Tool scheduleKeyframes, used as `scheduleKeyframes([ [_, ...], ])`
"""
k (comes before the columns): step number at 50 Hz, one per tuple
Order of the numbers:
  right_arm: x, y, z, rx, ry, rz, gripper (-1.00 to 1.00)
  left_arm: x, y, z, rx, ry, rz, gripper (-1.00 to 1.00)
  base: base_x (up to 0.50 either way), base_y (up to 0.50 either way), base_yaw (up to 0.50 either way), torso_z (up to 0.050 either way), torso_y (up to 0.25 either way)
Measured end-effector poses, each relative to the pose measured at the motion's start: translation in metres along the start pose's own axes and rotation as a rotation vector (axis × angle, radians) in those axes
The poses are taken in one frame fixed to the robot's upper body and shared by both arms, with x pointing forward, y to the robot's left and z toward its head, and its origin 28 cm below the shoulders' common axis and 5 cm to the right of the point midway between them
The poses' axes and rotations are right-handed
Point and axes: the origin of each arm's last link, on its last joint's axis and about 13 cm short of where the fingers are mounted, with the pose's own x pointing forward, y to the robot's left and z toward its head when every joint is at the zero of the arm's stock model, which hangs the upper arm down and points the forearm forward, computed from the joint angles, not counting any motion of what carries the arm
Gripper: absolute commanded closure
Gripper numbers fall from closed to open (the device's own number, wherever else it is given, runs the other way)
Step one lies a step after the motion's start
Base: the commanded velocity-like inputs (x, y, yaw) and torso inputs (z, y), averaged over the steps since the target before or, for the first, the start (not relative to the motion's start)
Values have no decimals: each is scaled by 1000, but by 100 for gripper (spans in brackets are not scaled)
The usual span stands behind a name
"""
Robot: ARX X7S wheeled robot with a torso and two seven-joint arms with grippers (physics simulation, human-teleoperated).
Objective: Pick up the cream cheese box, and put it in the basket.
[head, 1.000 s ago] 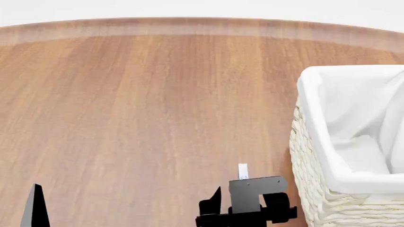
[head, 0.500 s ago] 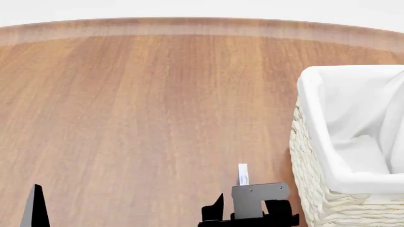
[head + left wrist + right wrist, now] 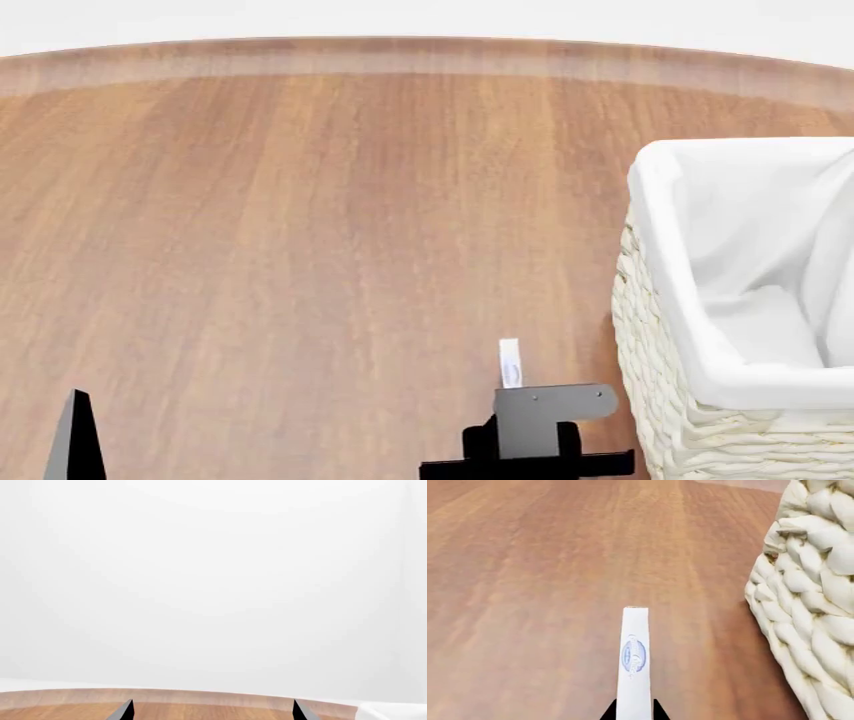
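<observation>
Right wrist view shows the cream cheese box (image 3: 634, 662) edge-on, clamped between the right gripper (image 3: 634, 711) tips, which are mostly cut off, beside the basket (image 3: 807, 605). Head view: only white lining shows inside. Left gripper (image 3: 212, 711) barely visible, fingers apart
</observation>
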Motion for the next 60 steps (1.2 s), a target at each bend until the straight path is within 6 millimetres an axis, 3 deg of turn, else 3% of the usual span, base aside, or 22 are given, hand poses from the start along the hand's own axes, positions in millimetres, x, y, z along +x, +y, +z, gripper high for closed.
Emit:
scheduleKeyframes([
  [7, 6, 1, 14, 8, -54, 5, 100, 0, 0, 0, -1, -1, 0, -100, 0, 0, 0, 0, 0],
  [15, 6, 0, 46, 22, -148, 2, 100, 0, 0, 0, -2, 1, -1, -100, 0, 0, 0, 0, 0],
  [35, -25, 3, 111, 33, -329, 54, 100, 0, 0, -1, -2, 13, -4, -100, 0, 0, 0, 0, 4],
  [60, -62, 4, 151, 24, -461, 97, 100, 0, 0, -2, 0, 17, -6, -100, 0, 0, 0, 0, 163],
])
